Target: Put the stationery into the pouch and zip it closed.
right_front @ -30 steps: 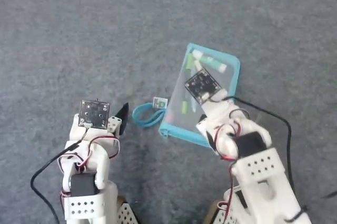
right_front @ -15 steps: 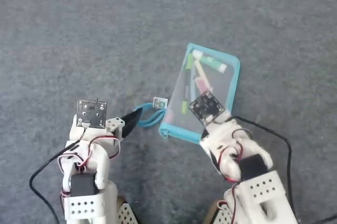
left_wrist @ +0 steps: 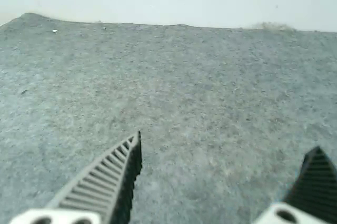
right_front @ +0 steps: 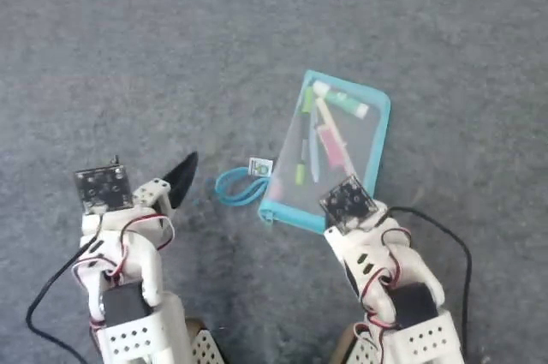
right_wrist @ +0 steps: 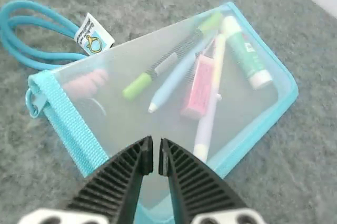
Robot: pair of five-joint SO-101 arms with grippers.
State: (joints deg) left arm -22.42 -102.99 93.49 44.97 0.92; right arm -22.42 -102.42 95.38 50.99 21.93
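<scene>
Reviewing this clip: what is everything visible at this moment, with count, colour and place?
pouch: 1, clear with turquoise edging, on the mat
pens: 3, green pen, light-blue pen, cream pen, inside the pouch
pink block: 1, inside the pouch
glue stick: 1, green and white, inside the pouch
strap: 1, blue loop, at the pouch's end
tag: 1, white, by the strap
mat: 1, grey
left tool: 1, black, open, above bare mat
right tool: 1, black, shut, over the pouch's edge

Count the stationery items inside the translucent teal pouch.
6: green-tipped black pen, light blue pen, pink block, pale yellow pen, green-and-white glue stick by the far edge, blurry pink item near the teal strap end. More may be hidden.
</scene>
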